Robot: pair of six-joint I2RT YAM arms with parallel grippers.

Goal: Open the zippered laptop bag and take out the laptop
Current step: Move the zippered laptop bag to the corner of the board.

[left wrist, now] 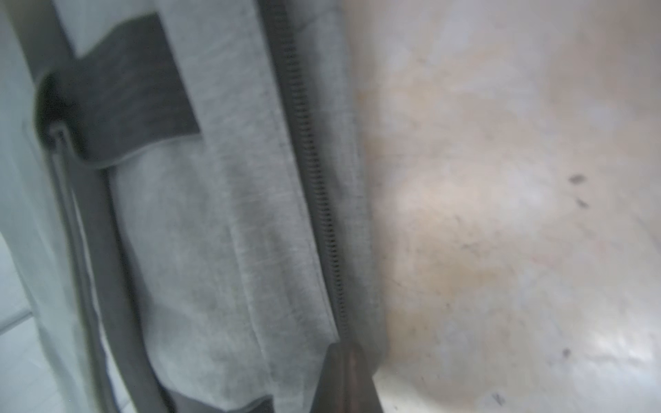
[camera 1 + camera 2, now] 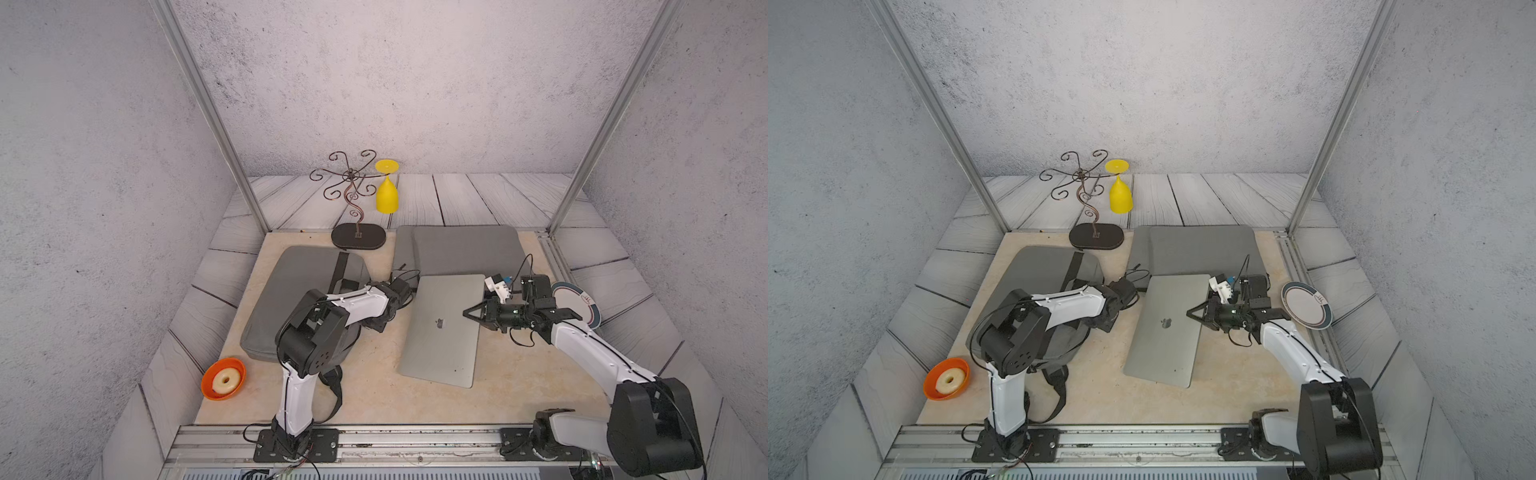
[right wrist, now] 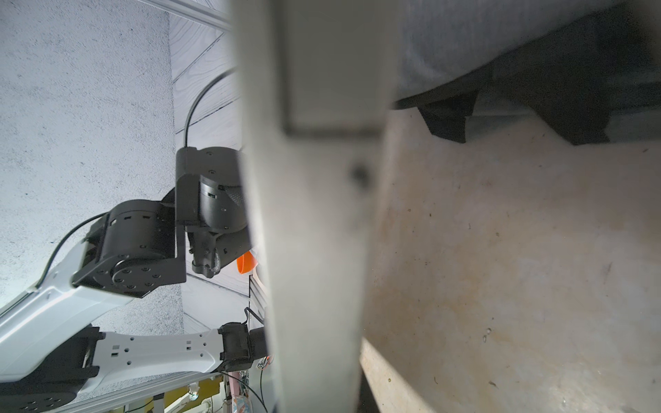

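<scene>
The grey zippered laptop bag with a black strap lies at the left of the table, partly under my left arm. My left gripper is at the bag's right edge. In the left wrist view its fingers are shut right where the zipper ends; whether they pinch anything is hidden. The silver laptop lies out in the open in the middle of the table. My right gripper is shut on its right edge. The right wrist view shows the laptop edge-on, raised off the table on that side.
A second flat grey sleeve lies behind the laptop. A wire stand with a hanging yellow glass is at the back. An orange bowl with a ring in it sits front left. A plate leans at the right edge.
</scene>
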